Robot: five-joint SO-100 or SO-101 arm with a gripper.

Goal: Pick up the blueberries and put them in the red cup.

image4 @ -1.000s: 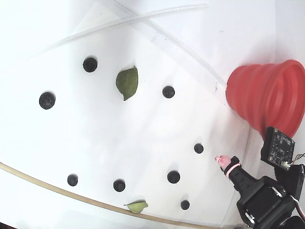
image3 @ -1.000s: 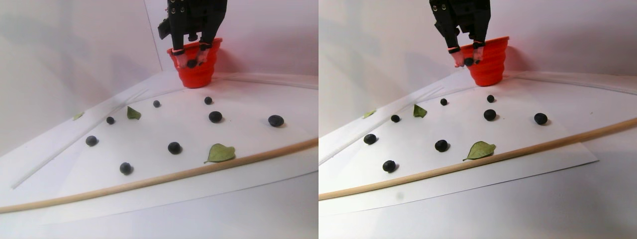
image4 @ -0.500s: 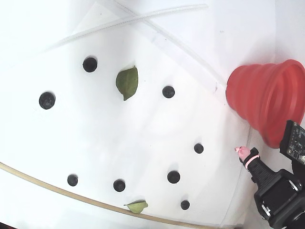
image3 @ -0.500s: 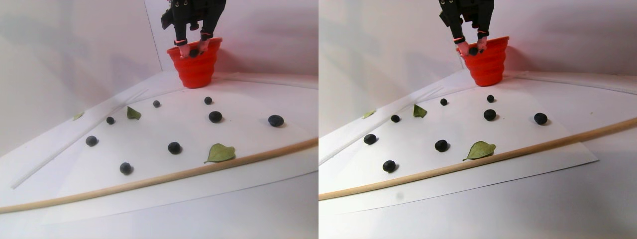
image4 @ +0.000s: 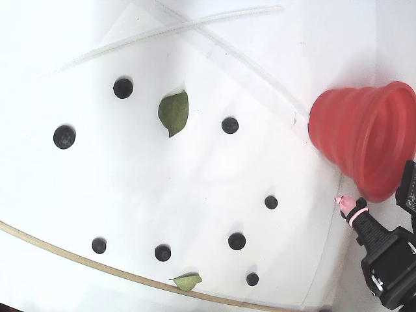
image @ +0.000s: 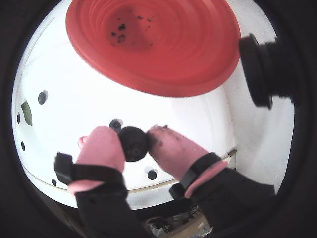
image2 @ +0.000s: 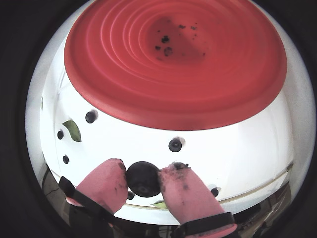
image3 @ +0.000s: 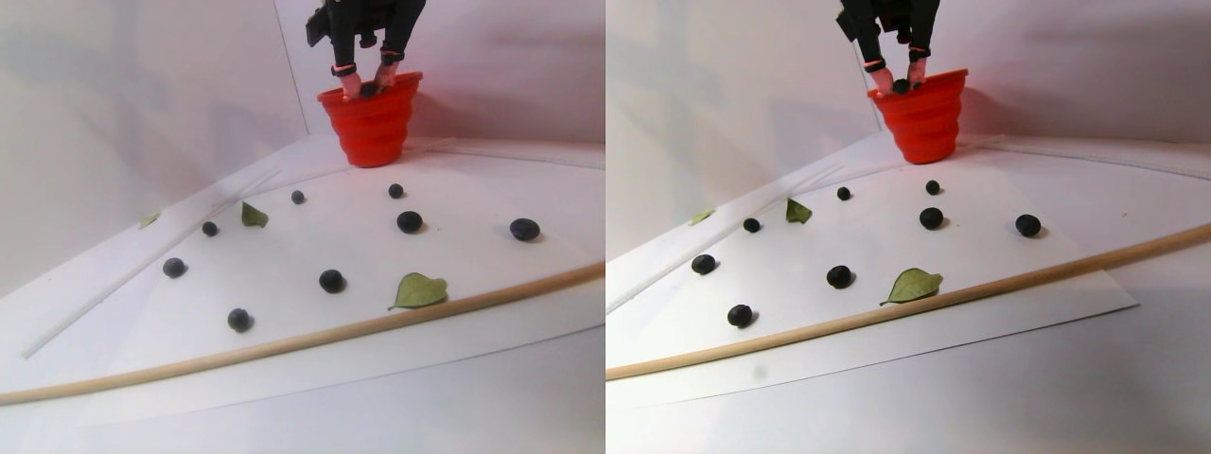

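1. My gripper [image2: 143, 179] is closed on one blueberry [image2: 143, 179], pinched between my two pink fingertips [image2: 102, 184], just short of the red cup's [image2: 129, 106] near rim.
2. The cup stands upright; inside I see only a few dark specks on its bottom, no whole berries.
3. The held berry is round and blue-black.
4. Eight more berries [image4: 64, 137] lie scattered on the white sheet [image4: 195, 188] left of the cup in the fixed view, among green leaves [image4: 173, 112].
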